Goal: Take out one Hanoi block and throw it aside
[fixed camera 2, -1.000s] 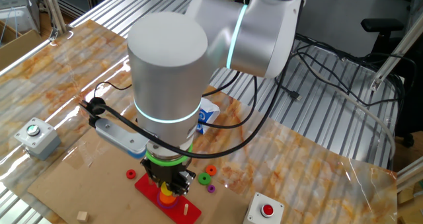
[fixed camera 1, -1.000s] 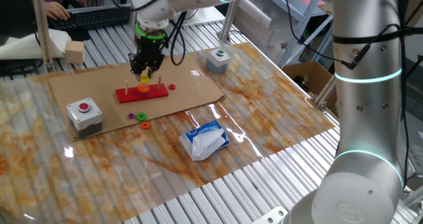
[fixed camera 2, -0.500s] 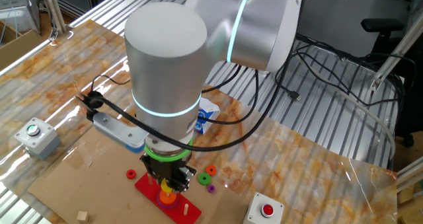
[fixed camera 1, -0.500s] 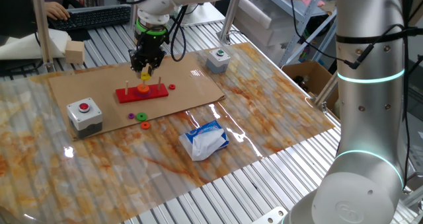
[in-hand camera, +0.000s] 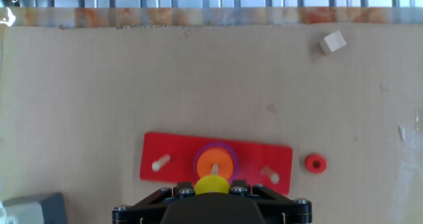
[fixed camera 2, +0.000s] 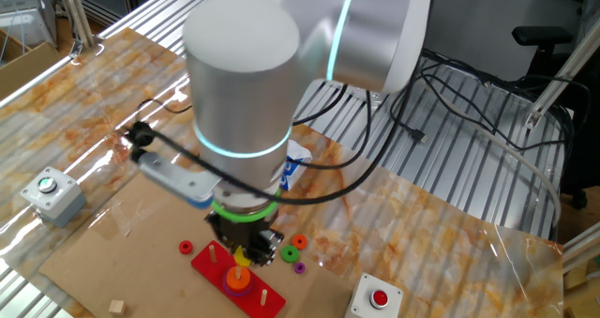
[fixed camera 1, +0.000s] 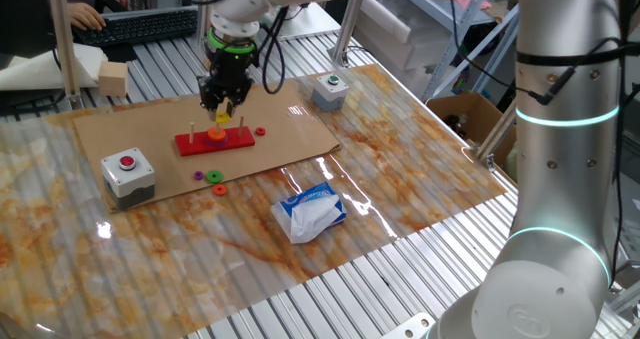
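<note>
The Hanoi block is a small yellow disc (in-hand camera: 211,184), held between my gripper's (in-hand camera: 211,188) fingers. It hangs just above the red peg base (in-hand camera: 172,159). In one fixed view the gripper (fixed camera 1: 222,105) holds the yellow disc (fixed camera 1: 222,111) above the red base (fixed camera 1: 200,143). In the other fixed view the gripper (fixed camera 2: 246,251) and the yellow disc (fixed camera 2: 242,256) are over the base (fixed camera 2: 211,266). An orange ring (in-hand camera: 213,160) on a purple disc stays on the middle peg. It also shows in both fixed views (fixed camera 1: 216,134) (fixed camera 2: 235,279).
Loose rings lie on the cardboard: red (fixed camera 1: 260,132), purple (fixed camera 1: 197,175) and green, with an orange (fixed camera 1: 219,190) one just off its edge. A red-button box (fixed camera 1: 127,171), a green-button box (fixed camera 1: 329,89), a tissue pack (fixed camera 1: 312,211) and a wooden cube (in-hand camera: 332,43) are around.
The gripper has risen from the middle peg with the yellow disc in it; the disc is now off the peg, and the orange ring is uncovered.
</note>
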### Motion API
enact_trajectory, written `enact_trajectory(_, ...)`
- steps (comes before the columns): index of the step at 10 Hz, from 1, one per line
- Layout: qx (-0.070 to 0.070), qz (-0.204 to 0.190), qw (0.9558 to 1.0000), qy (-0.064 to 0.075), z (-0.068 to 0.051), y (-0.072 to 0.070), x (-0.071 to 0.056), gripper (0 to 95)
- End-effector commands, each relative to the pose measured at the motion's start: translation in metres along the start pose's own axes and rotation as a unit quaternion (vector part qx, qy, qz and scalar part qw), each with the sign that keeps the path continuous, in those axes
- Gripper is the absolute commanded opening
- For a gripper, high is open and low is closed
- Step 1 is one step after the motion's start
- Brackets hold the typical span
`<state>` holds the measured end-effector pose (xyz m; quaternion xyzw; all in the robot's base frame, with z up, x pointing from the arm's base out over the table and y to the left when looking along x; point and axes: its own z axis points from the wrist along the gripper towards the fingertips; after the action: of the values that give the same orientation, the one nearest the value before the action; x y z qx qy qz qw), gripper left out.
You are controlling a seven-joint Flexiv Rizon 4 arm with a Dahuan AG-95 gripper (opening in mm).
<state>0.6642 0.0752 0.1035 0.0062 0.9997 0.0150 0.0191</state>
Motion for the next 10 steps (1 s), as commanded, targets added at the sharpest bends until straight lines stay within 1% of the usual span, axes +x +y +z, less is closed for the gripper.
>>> enact_trajectory(1, 0.001, -0.002, 1.0, 0.001, 0.0, 0.001, 0.007, 0.0)
enact_trajectory(2, 0.001, -0.001, 1.0, 0.0, 0.0, 0.002, 0.012, 0.0)
enact_trajectory(4, 0.001, -0.002, 1.0, -0.001, -0.001, 0.002, 0.025, 0.0)
enact_trajectory(5, 0.001, 0.001, 1.0, -0.002, -0.001, 0.002, 0.029, 0.0)
enact_trajectory(7, 0.002, 0.013, 0.9999, -0.007, 0.0, 0.002, 0.034, 38.0)
enact_trajectory(8, 0.002, 0.023, 0.9997, -0.011, 0.0, 0.002, 0.035, 76.0)
enact_trajectory(9, 0.002, 0.025, 0.9996, -0.014, 0.0, 0.002, 0.035, 76.0)
enact_trajectory(10, 0.002, 0.025, 0.9996, -0.014, 0.0, 0.003, 0.035, 76.0)
